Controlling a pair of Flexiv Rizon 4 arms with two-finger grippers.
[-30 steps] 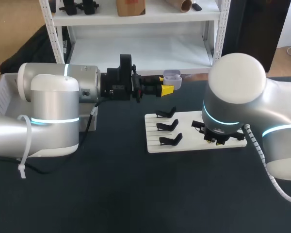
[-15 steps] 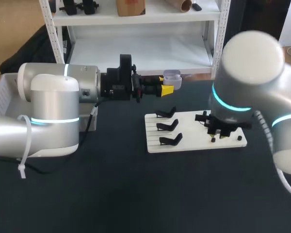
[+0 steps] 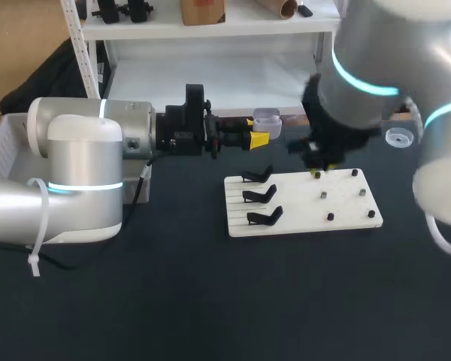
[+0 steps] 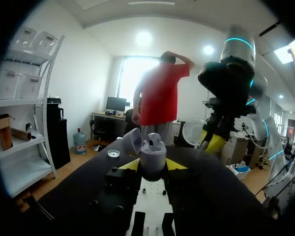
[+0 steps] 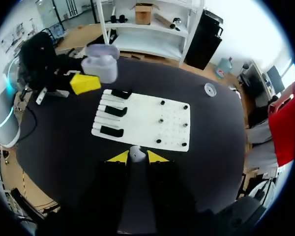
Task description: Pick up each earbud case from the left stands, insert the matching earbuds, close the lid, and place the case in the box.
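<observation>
Holding open earbud case [image 4: 152, 153] in left gripper [image 4: 152, 165], pinching white earbud [image 5: 135, 152] in right gripper [image 5: 133, 157], raised near white board [image 5: 146, 119].

Near half of the table [image 3: 210, 301]: open. Mid-table, a white board [image 3: 301, 226] carries three black stands [image 3: 260, 195] at left and low pegs [image 3: 330, 216] at right. Beyond its far edge the left gripper [image 3: 259, 138], clamping an open earbud case [image 3: 267, 118], blocks passage. The right gripper [image 3: 316, 173], pinching an earbud [image 5: 136, 152], hangs over the board's far edge, with a narrow gap between the two.
</observation>
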